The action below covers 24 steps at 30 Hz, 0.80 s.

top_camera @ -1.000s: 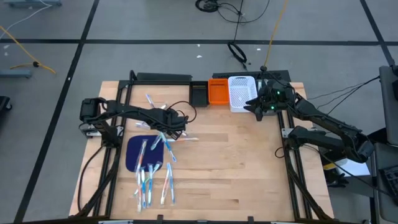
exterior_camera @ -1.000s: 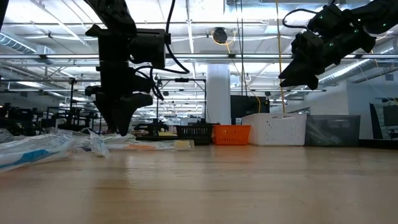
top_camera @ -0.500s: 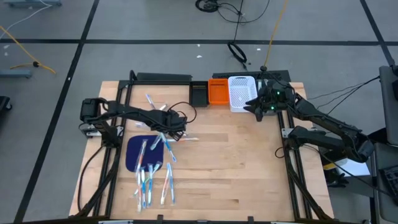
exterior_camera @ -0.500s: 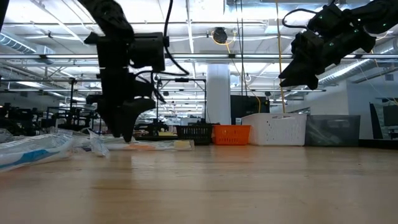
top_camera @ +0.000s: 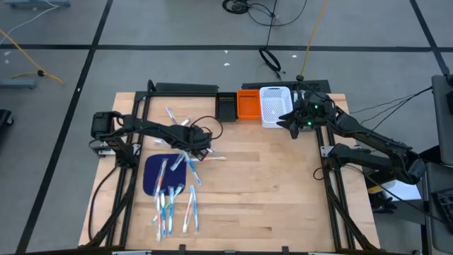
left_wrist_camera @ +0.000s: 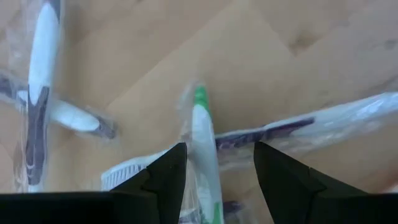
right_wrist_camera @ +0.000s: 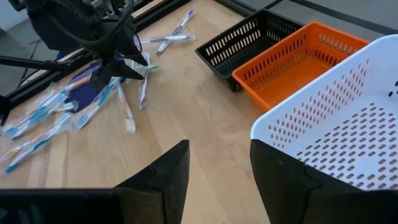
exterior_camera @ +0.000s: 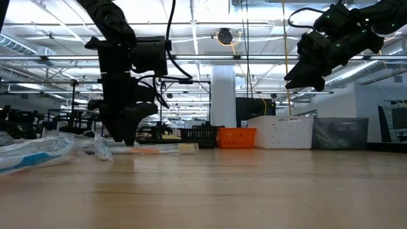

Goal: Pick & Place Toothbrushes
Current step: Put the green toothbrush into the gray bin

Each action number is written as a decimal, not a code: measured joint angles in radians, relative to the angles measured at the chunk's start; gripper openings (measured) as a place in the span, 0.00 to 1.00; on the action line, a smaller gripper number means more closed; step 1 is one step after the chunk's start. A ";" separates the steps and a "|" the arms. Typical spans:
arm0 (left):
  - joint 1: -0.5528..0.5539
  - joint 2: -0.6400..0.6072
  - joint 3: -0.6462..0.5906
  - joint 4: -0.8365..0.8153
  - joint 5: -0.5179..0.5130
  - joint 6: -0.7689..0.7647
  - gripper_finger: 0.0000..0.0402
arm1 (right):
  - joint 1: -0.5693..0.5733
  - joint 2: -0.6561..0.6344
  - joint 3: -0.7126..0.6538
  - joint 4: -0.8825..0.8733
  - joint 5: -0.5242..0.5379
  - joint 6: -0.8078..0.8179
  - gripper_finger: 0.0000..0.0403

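Green-tipped toothbrush (left_wrist_camera: 200,134) between left gripper (left_wrist_camera: 214,168) parted jaws, lowered | right gripper (right_wrist_camera: 217,165) unmoved, released

No readable text, labels, brands or numbers anywhere; print on the toothbrushes (left_wrist_camera: 202,149) wrappers is too blurred to make out.

The table (top_camera: 269,184) was pale wood in jointed planks with a smooth, faintly satin finish. The toothbrushes (top_camera: 173,198) lay in clear, glossy, crinkled plastic wrappers. The white bin (right_wrist_camera: 348,118), orange bin (right_wrist_camera: 298,62) and black bin (right_wrist_camera: 242,40) looked like perforated moulded plastic.
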 joint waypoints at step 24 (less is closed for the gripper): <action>0.015 -0.016 0.001 -0.042 0.010 0.007 0.02 | 0.000 0.000 0.000 0.000 0.002 0.000 0.41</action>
